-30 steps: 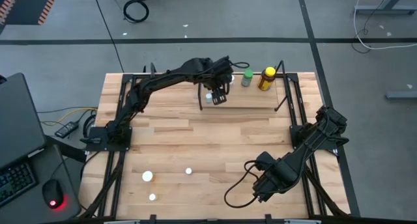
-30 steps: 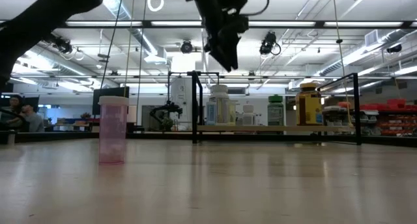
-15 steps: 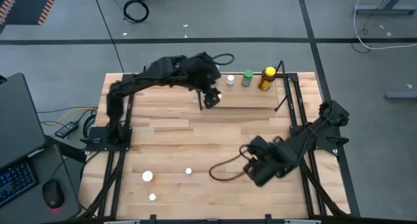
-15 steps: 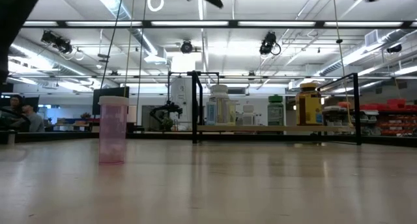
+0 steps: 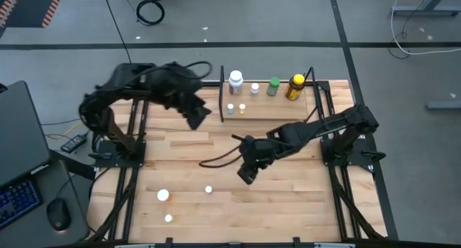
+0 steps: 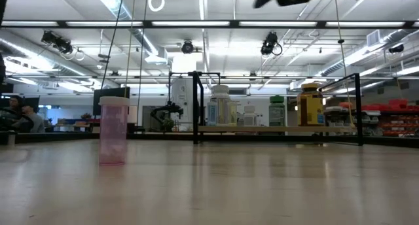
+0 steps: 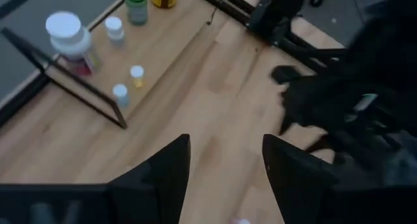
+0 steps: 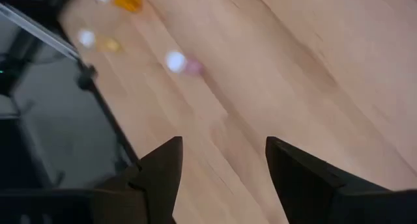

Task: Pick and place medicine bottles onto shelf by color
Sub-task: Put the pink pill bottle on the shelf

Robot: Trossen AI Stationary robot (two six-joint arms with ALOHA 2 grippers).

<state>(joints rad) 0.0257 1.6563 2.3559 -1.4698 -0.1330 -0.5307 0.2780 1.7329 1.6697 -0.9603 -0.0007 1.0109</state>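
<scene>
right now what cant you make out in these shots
- Labels on the shelf bottles: too small in the high view, blurred in the low view.
- The three small bottles near the table's front edge: only pale dots from above, blurred in the right wrist view.
- Left gripper: motion-blurred in the high view.
- Right gripper: in the low view only a dark shape cut by the top edge.

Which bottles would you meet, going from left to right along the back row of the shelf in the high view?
Large white-capped bottle → small white bottle → green bottle → dark yellow-capped bottle, all standing on the light-wood shelf.
</scene>
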